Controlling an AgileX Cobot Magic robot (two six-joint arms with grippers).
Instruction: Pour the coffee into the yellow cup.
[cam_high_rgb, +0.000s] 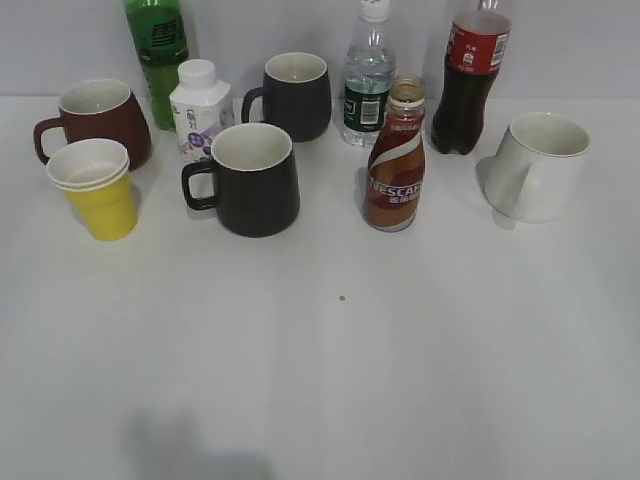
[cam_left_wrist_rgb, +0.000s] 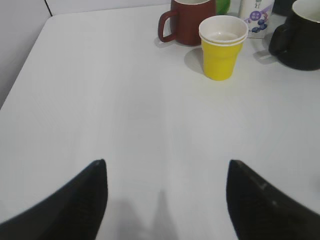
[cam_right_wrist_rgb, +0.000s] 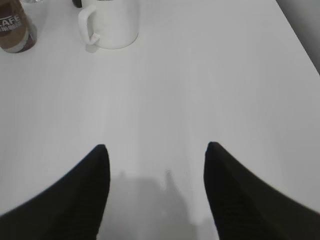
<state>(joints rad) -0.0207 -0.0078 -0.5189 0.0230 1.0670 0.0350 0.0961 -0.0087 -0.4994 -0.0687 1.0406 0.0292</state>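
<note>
The coffee (cam_high_rgb: 394, 165) is a small curvy bottle with a red-white-brown NESCAFE label. It stands uncapped at the table's middle right, and its lower part shows at the top left of the right wrist view (cam_right_wrist_rgb: 15, 27). The yellow cup (cam_high_rgb: 95, 188) stands at the left in front of a dark red mug; it also shows in the left wrist view (cam_left_wrist_rgb: 222, 47), upright, with a white inside. My left gripper (cam_left_wrist_rgb: 166, 165) is open and empty over bare table, well short of the cup. My right gripper (cam_right_wrist_rgb: 156, 148) is open and empty over bare table. Neither gripper shows in the exterior view.
A dark red mug (cam_high_rgb: 98, 118), two black mugs (cam_high_rgb: 252, 178) (cam_high_rgb: 293, 94), a white mug (cam_high_rgb: 540, 165), a small white carton (cam_high_rgb: 198, 108), a green bottle (cam_high_rgb: 157, 50), a water bottle (cam_high_rgb: 369, 75) and a cola bottle (cam_high_rgb: 472, 75) stand along the back. The table's left edge (cam_left_wrist_rgb: 22, 75) is near.
</note>
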